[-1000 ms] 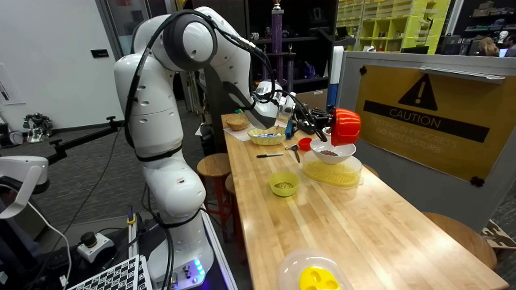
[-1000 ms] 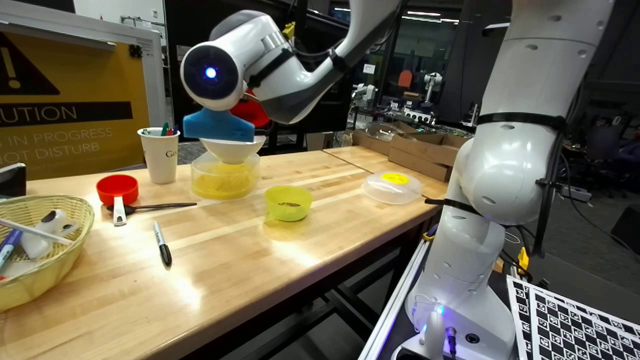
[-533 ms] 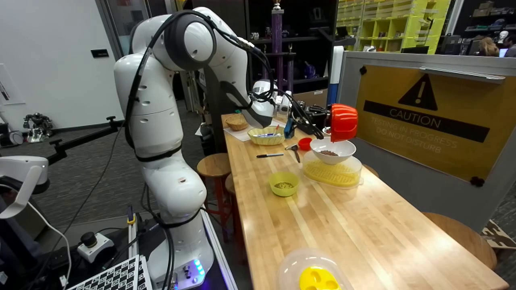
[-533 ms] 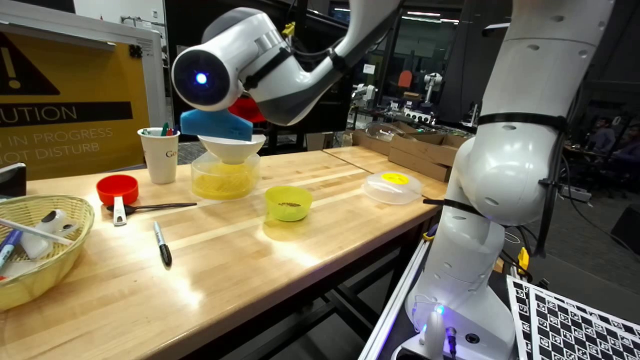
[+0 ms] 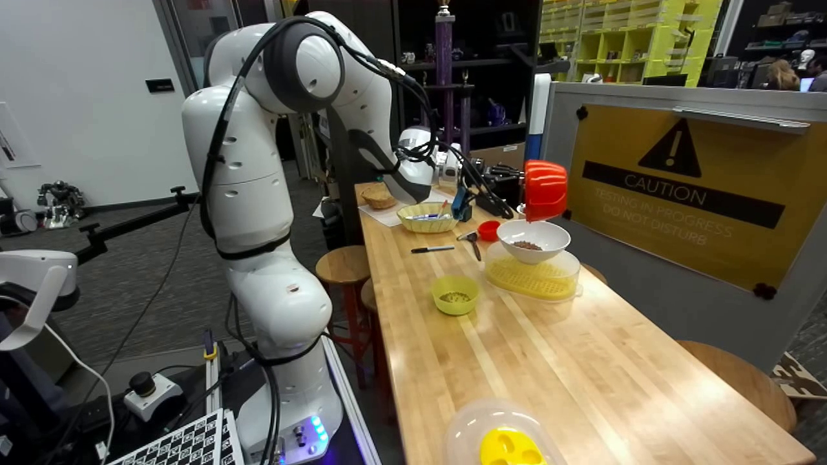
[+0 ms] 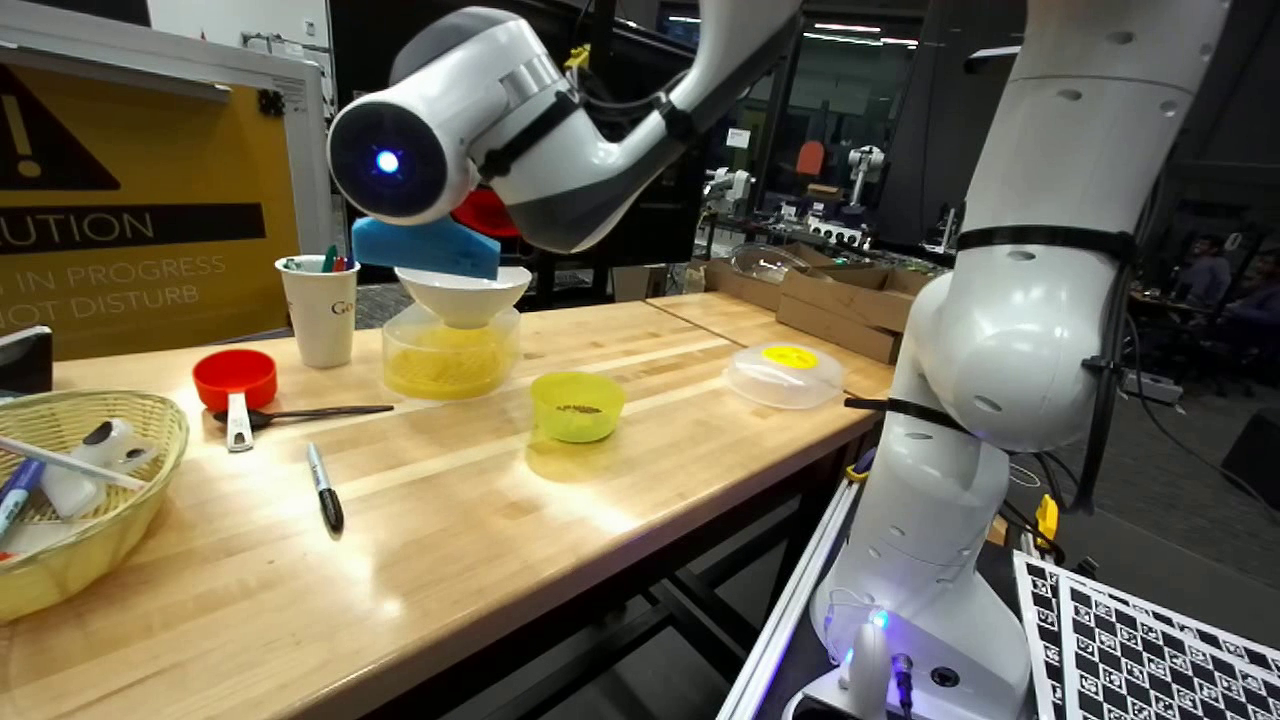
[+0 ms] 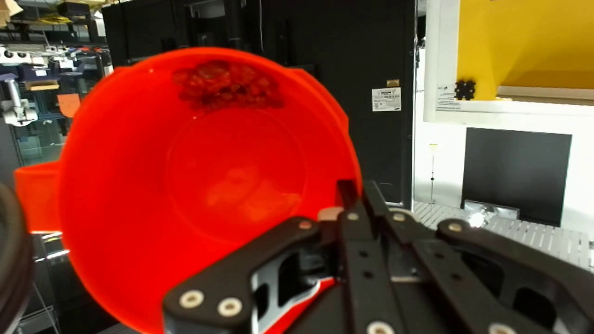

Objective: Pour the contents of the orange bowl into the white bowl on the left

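My gripper [image 7: 360,188] is shut on the rim of the orange bowl [image 7: 222,153], one finger inside and one outside. The bowl is tipped on its side, and its opening faces the wrist camera. A clump of dark pieces [image 7: 227,86] lies against its inner wall. In an exterior view the orange bowl [image 5: 546,190] is held just above and behind the white bowl [image 5: 533,240]. The white bowl holds brown pieces [image 5: 527,245] and also shows in an exterior view [image 6: 465,297], partly behind the blue wrist part. It is out of the wrist view.
The white bowl stands on a clear container with a yellow insert [image 5: 533,278]. Nearby are a lime-green bowl [image 5: 455,295] with pieces, a red measuring cup [image 6: 235,380], a marker [image 6: 324,490], a paper cup with pens [image 6: 318,312], a basket [image 6: 90,490] and a clear lid [image 6: 785,377].
The orange bowl, still in my gripper, has moved up a little and is still above the white bowl. The white bowl has not moved.
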{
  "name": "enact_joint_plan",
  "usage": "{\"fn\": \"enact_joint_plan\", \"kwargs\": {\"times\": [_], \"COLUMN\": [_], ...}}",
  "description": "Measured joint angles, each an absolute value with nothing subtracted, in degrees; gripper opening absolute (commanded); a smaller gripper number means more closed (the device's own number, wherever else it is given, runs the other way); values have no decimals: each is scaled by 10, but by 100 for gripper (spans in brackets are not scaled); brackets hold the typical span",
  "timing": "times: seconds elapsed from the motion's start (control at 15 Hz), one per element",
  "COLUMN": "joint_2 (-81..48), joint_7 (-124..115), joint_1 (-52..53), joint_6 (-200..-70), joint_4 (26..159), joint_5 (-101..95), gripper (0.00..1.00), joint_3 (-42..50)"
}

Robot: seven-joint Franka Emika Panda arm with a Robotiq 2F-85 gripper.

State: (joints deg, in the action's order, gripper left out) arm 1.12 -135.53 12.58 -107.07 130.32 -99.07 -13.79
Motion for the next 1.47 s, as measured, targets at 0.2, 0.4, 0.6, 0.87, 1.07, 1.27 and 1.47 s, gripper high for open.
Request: {"fn": "enact_joint_plan", "kwargs": {"times": [0.2,0.4,0.6,0.87,1.07,1.27,1.47], "joint_2": [11,11,8,-1,-8,-14,-17], "joint_7": [-1359,-1366,-1369,-1374,-1378,-1380,-1386], "joint_1": [133,141,145,145,145,145,145], "joint_6": [-1056,-1036,-1015,-995,-984,-975,-966], "joint_4": [1303,1304,1305,1306,1307,1307,1307], "joint_5": [-991,-991,-992,-1001,-1001,-1001,-1002], "gripper": [1,1,1,1,1,1,1], "joint_3": [-144,-151,-156,-157,-157,-157,-157]}}
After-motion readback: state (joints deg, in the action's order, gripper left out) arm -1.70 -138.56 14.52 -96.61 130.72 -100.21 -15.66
